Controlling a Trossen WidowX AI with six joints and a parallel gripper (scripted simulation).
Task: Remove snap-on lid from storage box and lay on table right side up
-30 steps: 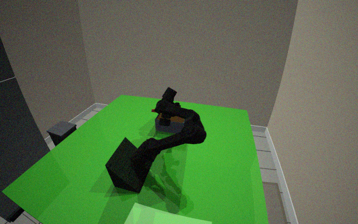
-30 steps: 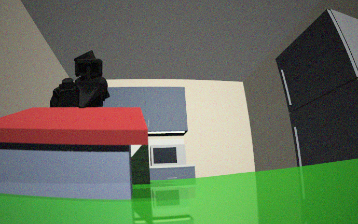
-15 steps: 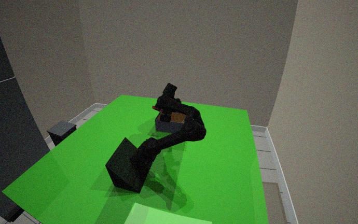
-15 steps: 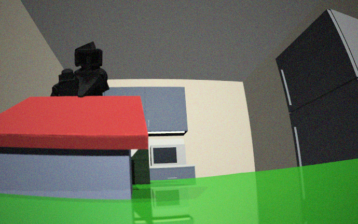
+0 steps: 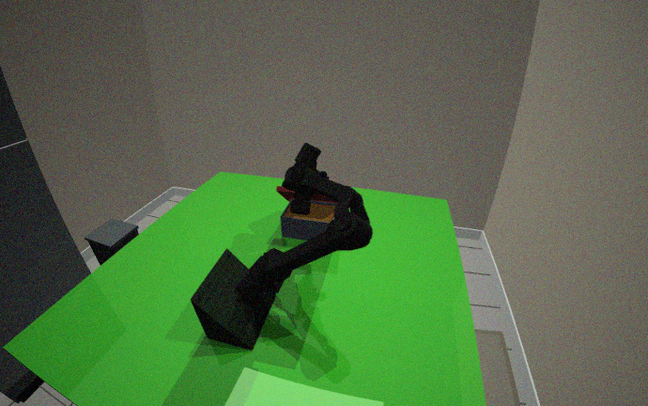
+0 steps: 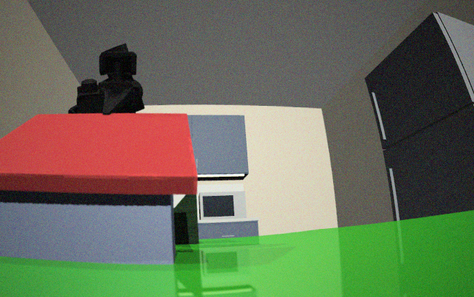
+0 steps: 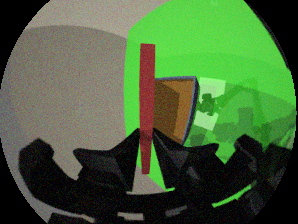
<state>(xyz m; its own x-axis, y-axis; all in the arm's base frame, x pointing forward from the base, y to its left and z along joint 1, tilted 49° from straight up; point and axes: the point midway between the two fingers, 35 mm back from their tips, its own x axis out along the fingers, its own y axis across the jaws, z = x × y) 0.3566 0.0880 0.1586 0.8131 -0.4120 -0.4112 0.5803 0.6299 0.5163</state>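
Note:
The red lid [image 5: 285, 193] [image 6: 97, 143] [image 7: 146, 90] is tilted, with its robot-side edge raised and its far edge low over the far side of the box. The blue-grey storage box [image 5: 299, 228] [image 6: 87, 230] [image 7: 195, 95] stands on the table, and its orange-brown inside shows below the lid. My gripper [image 7: 145, 129] is shut on the lid, with a fingertip on each face near the raised edge. In the exterior view the lid hides the fingertips. Whether the lid's far edge still touches the box is unclear.
The box stands toward the far end of the green table [image 5: 406, 287] [image 6: 385, 262]. My dark base block [image 5: 229, 301] stands nearer the top camera. A pale sheet-like patch [image 5: 296, 389] shows at that camera's lower edge.

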